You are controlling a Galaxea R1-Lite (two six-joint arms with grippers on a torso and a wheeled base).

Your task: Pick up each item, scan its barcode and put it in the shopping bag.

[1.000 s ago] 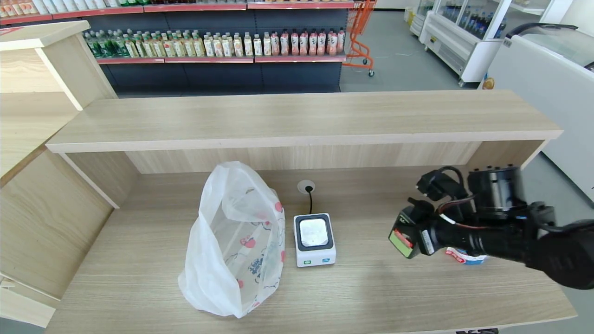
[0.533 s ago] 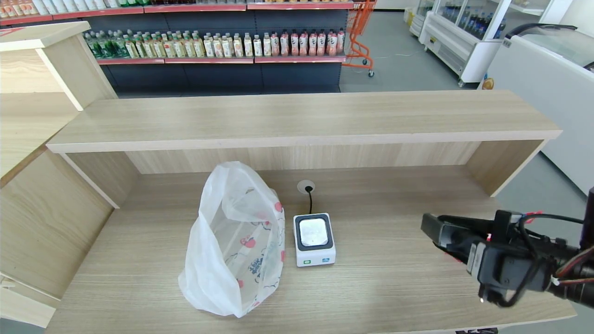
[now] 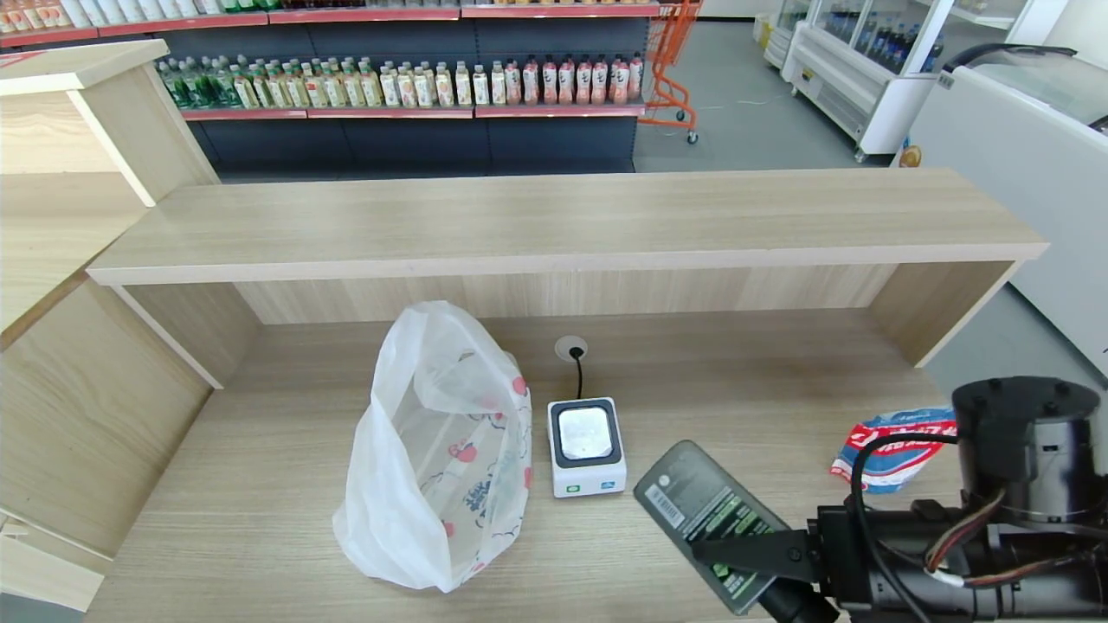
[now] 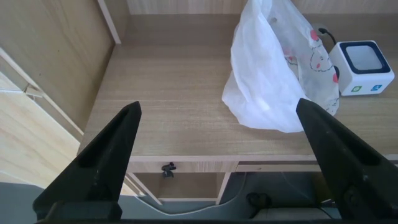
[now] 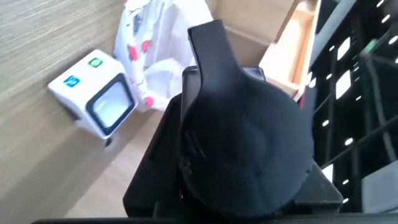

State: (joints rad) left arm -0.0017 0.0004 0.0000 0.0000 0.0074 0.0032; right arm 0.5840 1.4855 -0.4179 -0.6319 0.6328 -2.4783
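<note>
Right pincer [image 3: 751, 552] clamps a dark flat packet [image 3: 692, 506]. Since a second ago it has swung in from the right end of the counter [image 3: 260, 519] to just beside the scanner [image 3: 586, 446], barcode facing up. We judge the scan not yet done. Shopping bag [image 3: 433, 450] stands past the scanner. Left pincer [image 4: 217, 112] hangs wide.

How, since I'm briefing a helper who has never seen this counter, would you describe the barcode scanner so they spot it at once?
On the lower wooden counter, look to the robot's right of the white shopping bag. The scanner is the small white box, set apart by its dark-framed glass top and the black cable running back into the counter.
</note>
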